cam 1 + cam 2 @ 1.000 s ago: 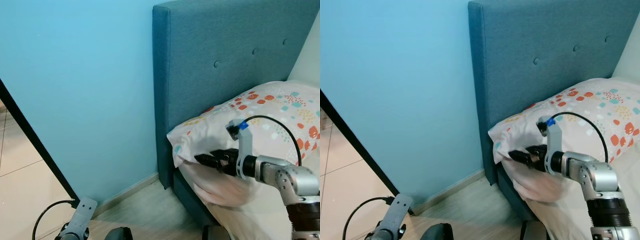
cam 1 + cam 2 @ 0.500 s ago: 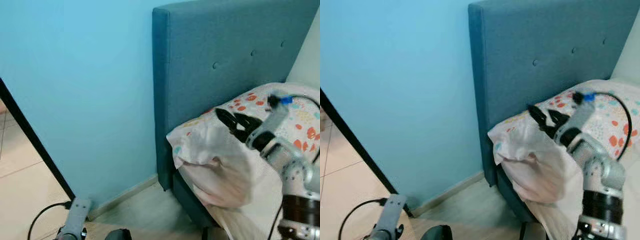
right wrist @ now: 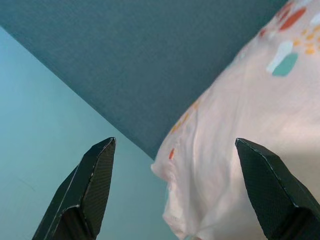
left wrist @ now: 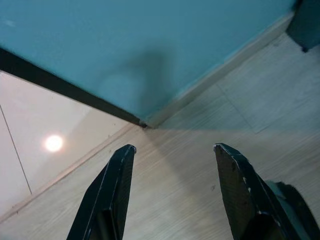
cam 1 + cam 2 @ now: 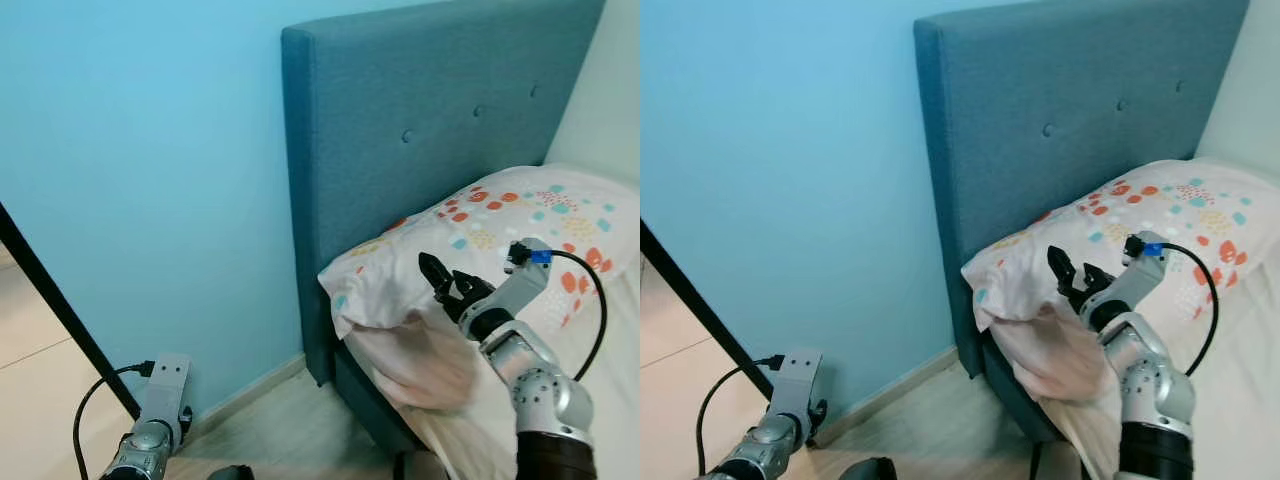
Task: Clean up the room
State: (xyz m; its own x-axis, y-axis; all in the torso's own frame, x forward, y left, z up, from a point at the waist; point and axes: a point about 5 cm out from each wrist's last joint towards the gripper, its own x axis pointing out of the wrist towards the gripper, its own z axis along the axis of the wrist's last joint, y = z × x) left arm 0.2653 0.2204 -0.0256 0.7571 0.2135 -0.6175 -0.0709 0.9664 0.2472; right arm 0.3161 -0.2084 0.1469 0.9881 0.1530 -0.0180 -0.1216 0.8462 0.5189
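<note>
Two wide-spread fingers of the right gripper (image 5: 447, 287) hover just above the white pillow with coloured dots (image 5: 500, 215), nearer than the left gripper (image 4: 172, 190), also wide.

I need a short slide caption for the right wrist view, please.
Open right tool facing the pillow against the headboard.

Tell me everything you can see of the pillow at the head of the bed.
The pillow has a white cloth case printed with orange, teal and yellow spots. It lies at the bed's head, its back edge against the teal padded headboard. Its near corner overhangs the bed's side, rumpled and folded under, with pale pinkish fabric bulging beneath it. The right pincer hovers open just above that corner, not gripping it. Its far end is cut off by the picture's edge.
</note>
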